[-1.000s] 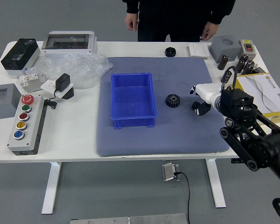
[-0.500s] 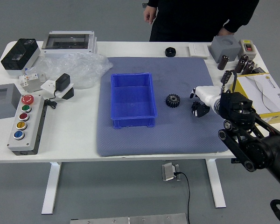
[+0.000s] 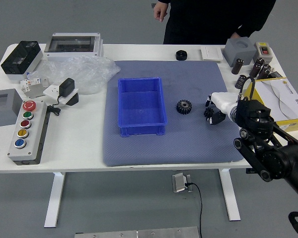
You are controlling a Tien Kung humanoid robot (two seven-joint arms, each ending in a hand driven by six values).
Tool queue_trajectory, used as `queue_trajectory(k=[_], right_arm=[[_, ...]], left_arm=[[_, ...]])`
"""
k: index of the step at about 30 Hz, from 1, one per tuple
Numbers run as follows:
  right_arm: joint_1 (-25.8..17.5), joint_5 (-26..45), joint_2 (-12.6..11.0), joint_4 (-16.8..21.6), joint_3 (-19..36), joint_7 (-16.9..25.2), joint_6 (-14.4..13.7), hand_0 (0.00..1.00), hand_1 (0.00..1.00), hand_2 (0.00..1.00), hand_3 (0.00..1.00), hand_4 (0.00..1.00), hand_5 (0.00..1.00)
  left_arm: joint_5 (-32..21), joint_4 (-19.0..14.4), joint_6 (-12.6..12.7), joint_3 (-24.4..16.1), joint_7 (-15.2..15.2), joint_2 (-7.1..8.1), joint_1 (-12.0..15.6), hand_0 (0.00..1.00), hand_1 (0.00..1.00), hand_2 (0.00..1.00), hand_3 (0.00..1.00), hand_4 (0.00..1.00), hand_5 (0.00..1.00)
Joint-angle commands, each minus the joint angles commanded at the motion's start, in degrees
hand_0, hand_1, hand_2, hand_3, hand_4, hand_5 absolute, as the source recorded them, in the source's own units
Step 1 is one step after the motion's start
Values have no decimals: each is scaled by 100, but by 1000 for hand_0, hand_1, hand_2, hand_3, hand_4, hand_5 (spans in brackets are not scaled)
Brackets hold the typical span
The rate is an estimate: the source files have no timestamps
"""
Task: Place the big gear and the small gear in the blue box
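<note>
Grey floor [image 3: 114, 203] is surrounding a white table [image 3: 79, 144], where a blue-grey mat [image 3: 184, 146] is lying. One black gear [image 3: 184, 106], round, dark and evenly toothed around its rim, is resting flat on the mat, right of one blue box [image 3: 141, 130], which is standing open-topped. Right of the gear, the right hand [image 3: 220, 105], white-backed, is reaching over the mat; whether it is open, closed or gripping the small dark shape beneath it, I cannot tell. Five coloured buttons [image 3: 29, 105] are lining one panel [image 3: 34, 144] at left. One person [image 3: 203, 22] is standing beyond the table, one hand [image 3: 160, 11] hanging down.
</note>
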Motion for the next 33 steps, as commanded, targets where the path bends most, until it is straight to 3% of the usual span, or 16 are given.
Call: queue_trajectory(k=[22,23,33], right_arm=[[21,0,108,-157,-8,-24,-173,640,612,681,646,656,202],[21,0,110,-158,-8,-24,-188,589,548,615,634,612,202],[4,0,118,-178,-18,-29,-287,558,518,575,627,586,204]], left_arm=[[-17,0,4,1,2,-16,-17,829,786,777,756,661,353],[-16,0,5,1,2,-15,-17,828,786,777,756,661,352],[-29,0,7,8,0,-22,-23,828,786,777,756,661,352]])
